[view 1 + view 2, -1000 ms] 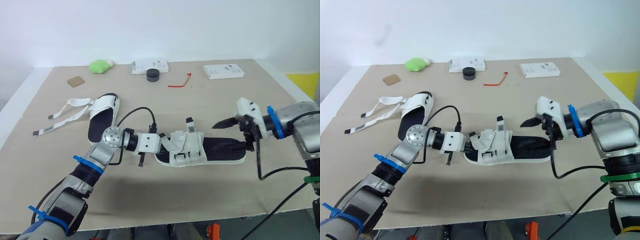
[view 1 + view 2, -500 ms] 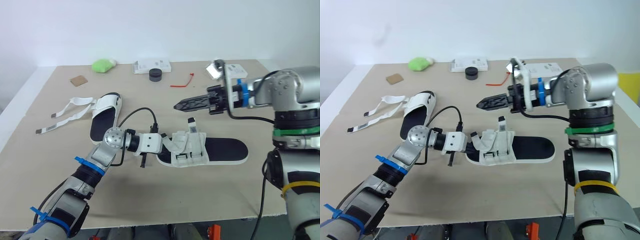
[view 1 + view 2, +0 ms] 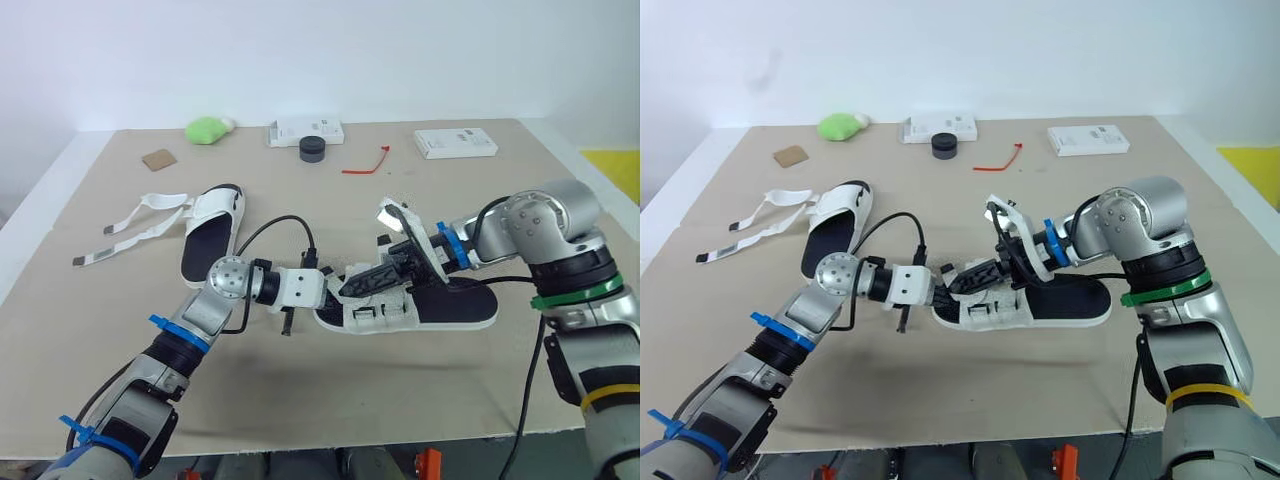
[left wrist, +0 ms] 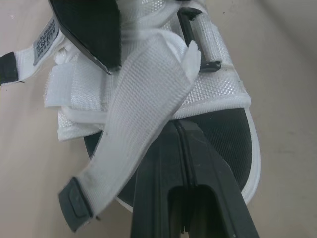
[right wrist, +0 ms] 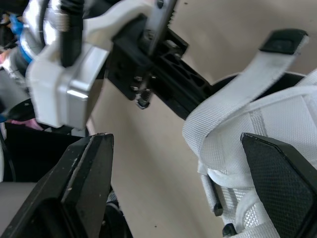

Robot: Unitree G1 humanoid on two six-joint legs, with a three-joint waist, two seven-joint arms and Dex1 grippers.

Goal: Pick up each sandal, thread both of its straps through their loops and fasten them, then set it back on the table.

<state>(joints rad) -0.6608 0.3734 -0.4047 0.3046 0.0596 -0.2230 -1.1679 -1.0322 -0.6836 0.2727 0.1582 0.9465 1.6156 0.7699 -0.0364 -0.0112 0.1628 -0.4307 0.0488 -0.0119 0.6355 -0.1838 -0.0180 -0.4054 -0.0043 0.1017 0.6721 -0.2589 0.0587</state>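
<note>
A white-strapped sandal with a black footbed (image 3: 455, 301) lies on the table's middle. My left gripper (image 4: 181, 133) is shut at its toe end, fingertips tucked under a loose white strap (image 4: 143, 104). My right gripper (image 3: 366, 282) is open, reaching low over the strap section (image 3: 385, 305), with the straps (image 5: 237, 124) between its spread fingers (image 5: 86, 183). The second sandal (image 3: 207, 229) lies at the left, its two straps (image 3: 128, 228) trailing loose on the table.
Along the table's far side lie a green lump (image 3: 206, 130), a white box (image 3: 305, 131), a black round part (image 3: 312, 149), a red tie (image 3: 363, 164) and another white box (image 3: 455, 143). A cardboard scrap (image 3: 158, 160) lies far left.
My right gripper left the sandal's heel end, swung up over the table, then came down open onto the strap section. The left gripper stayed at the toe.
</note>
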